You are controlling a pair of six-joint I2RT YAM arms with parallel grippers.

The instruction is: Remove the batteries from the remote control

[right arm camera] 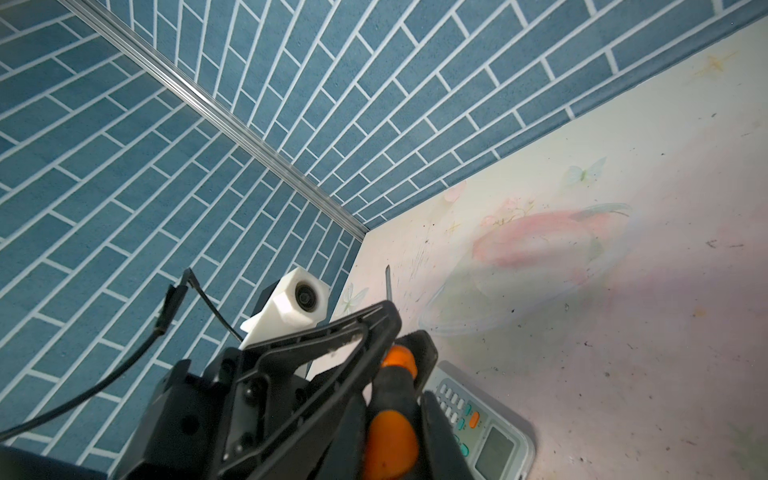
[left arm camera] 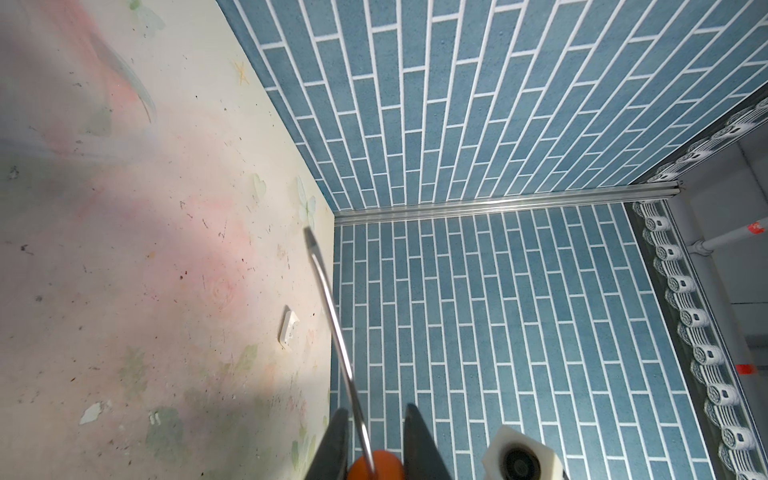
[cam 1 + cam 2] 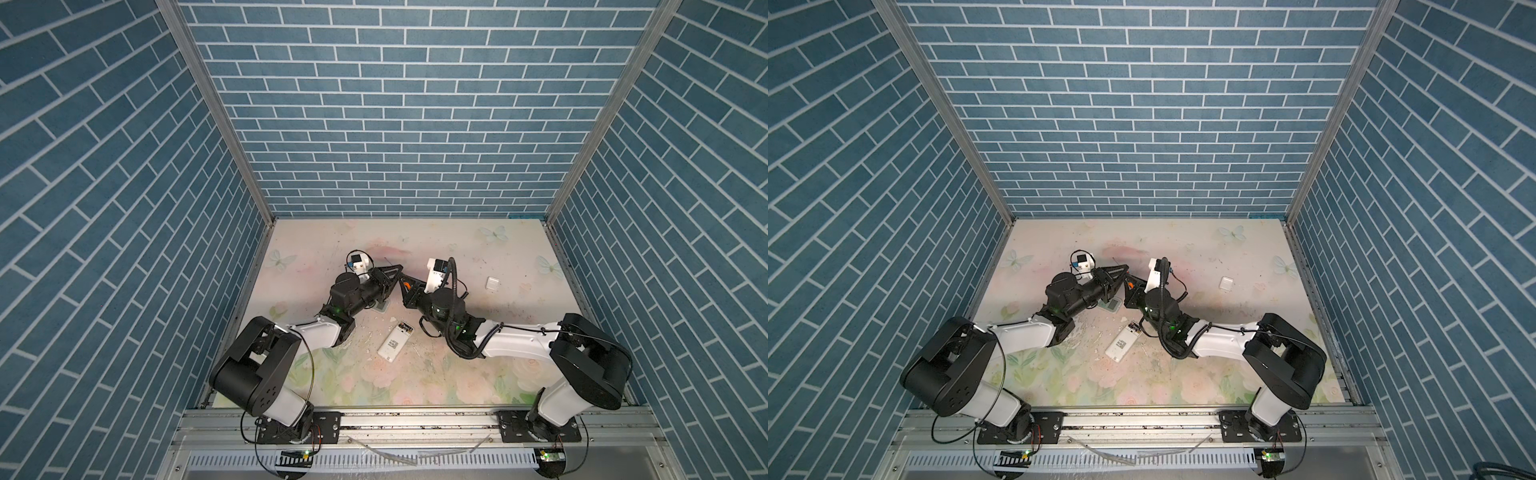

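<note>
Above the flower-print table, the left gripper clamps the screwdriver near its shaft while the right gripper's jaws flank the handle, grip uncertain; the batteries apparently sit in the white remote's uncovered bay, none yet unloaded.

On the table, the first remote lies centrally, the second remote behind it near the raised screwdriver, and the battery cover far right.
</note>
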